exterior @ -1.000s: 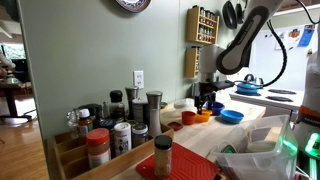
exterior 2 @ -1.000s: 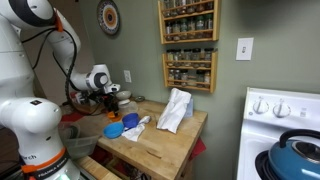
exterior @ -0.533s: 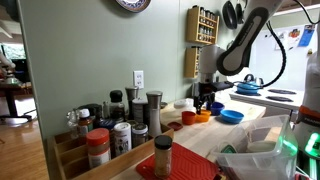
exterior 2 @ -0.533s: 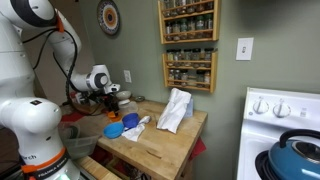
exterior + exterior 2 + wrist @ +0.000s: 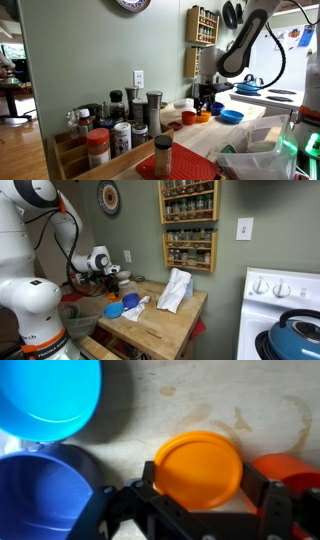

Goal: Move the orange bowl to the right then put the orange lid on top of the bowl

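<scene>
In the wrist view a bright-orange round disc with a flat top and thin rim, the orange lid (image 5: 197, 470), lies between my gripper's (image 5: 203, 488) two black fingers. The left finger (image 5: 150, 488) and the right finger (image 5: 256, 485) each meet its rim, so the gripper is shut across its width. The orange bowl does not show apart from it; I cannot tell whether it is underneath. In an exterior view the gripper (image 5: 207, 103) hangs just above an orange shape (image 5: 203, 116) on the wooden counter.
A darker red-orange vessel (image 5: 292, 470) sits close to the right finger. A light blue bowl (image 5: 45, 395) and a dark blue bowl (image 5: 45, 495) lie left of the gripper. Spice jars (image 5: 110, 130), a crumpled cloth (image 5: 175, 288) and a stove (image 5: 285, 310) are around.
</scene>
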